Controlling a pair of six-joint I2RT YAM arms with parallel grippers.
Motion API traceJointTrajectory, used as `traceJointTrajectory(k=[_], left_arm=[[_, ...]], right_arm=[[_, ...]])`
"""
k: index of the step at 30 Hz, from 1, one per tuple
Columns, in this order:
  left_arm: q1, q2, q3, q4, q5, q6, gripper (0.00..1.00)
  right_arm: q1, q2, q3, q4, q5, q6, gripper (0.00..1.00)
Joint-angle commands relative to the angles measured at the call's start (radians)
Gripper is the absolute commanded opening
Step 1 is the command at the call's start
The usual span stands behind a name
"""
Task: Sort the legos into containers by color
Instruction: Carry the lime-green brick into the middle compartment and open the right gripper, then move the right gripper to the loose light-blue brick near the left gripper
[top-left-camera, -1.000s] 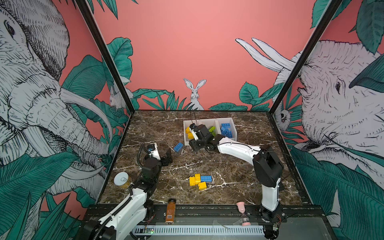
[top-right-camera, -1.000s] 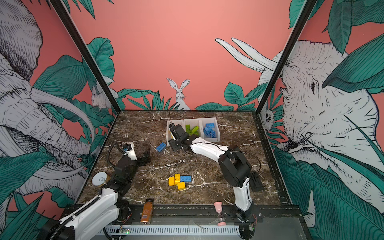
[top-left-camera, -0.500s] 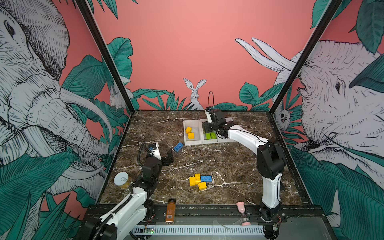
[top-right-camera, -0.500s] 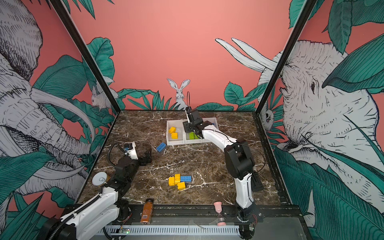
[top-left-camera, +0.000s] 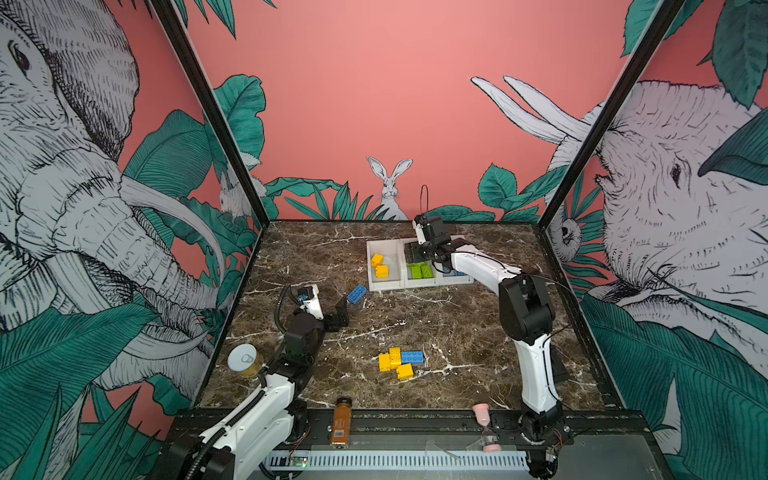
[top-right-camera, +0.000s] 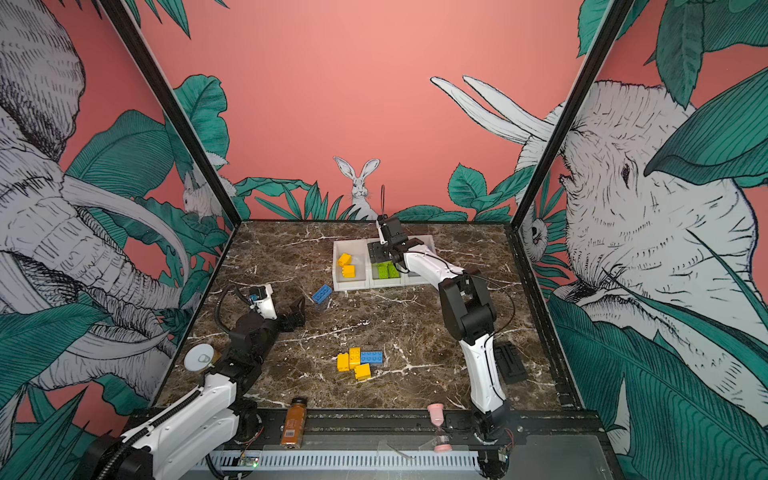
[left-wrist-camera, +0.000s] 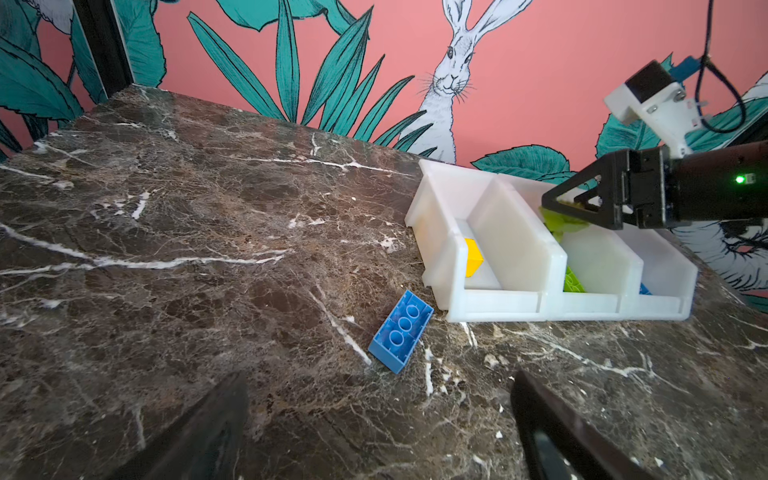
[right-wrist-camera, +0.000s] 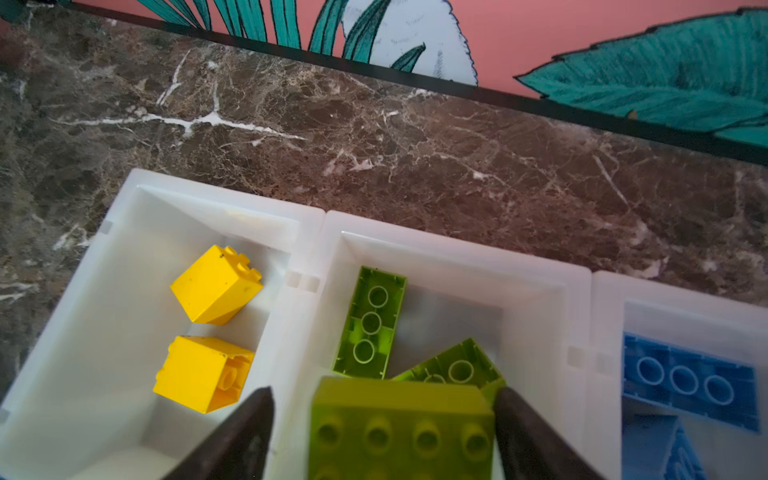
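Though open, right tool (right-wrist-camera: 383, 392) against green lego (right-wrist-camera: 401, 432)

Over the last second the right gripper (right-wrist-camera: 383, 401) swung toward 1 o'clock, from the yellow-lego container (right-wrist-camera: 137, 199) to above the middle container (right-wrist-camera: 536, 286), jaws spreading off the lime green lego (right-wrist-camera: 399, 428).

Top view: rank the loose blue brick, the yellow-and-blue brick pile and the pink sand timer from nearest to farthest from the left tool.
1. Loose blue brick: just beyond the open left tool, toward the back.
2. Yellow-and-blue brick pile: mid-table, toward the front and right.
3. Pink sand timer: at the front edge, well over on the right.
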Motion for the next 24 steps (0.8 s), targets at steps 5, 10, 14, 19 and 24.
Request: traceJointTrajectory(k=[5, 10, 14, 19, 24], left_arm=[[0.008, -0.009, 0.026, 0.007, 0.022, -0.019, 0.99], [0.008, -0.030, 0.023, -0.006, 0.013, -0.001, 0.99], [0.009, -0.073, 0.022, -0.048, -0.042, 0.020, 0.99], [0.009, -0.149, -0.004, -0.067, -0.079, 0.012, 0.99], [0.008, -0.206, -0.013, -0.097, -0.103, 0.011, 0.99]], right_arm=[[0.009, -0.069, -0.008, -0.002, -0.023, 0.002, 0.91], [0.075, -0.121, -0.021, -0.038, -0.027, -0.005, 0.91], [0.198, -0.076, 0.084, -0.144, -0.002, -0.061, 0.91], [0.337, 0.007, 0.173, -0.132, -0.006, -0.050, 0.91], [0.398, 0.108, 0.285, -0.138, -0.026, 0.006, 0.91]])
